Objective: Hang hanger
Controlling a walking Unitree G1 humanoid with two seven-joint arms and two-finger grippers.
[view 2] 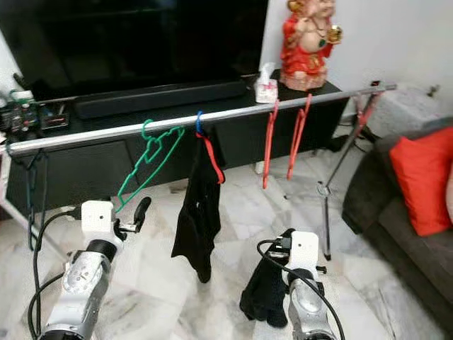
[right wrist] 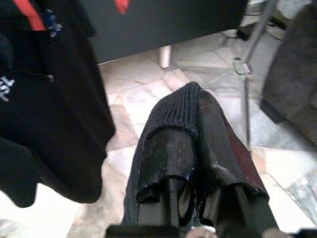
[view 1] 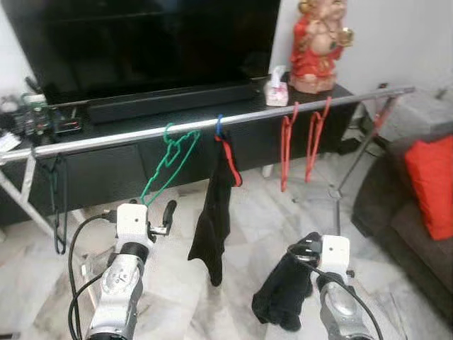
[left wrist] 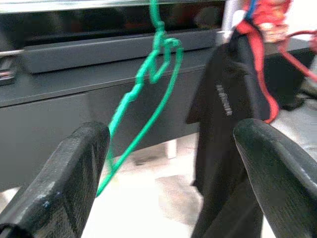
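White marble floor (view 1: 255, 212), black TV console (view 1: 141, 152) under large dark television (view 1: 141, 42), grey sofa (view 1: 403, 212) with red cushion (view 1: 432, 184), white wall (view 1: 396, 35).

Both your arms are raised forward, low in front of you.
Your left gripper (view 1: 160, 217) has its fingers spread wide; your right gripper (right wrist: 198, 148) is clamped together, draped in dark knit.

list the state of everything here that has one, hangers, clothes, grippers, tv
green hanger: hooked on the rail, tilted, bare
black garment: hanging from a blue hanger on the rail
two red hangers: hanging, bare
left gripper: open, below the green hanger
right gripper: shut on dark knit cloth
tv: screen dark
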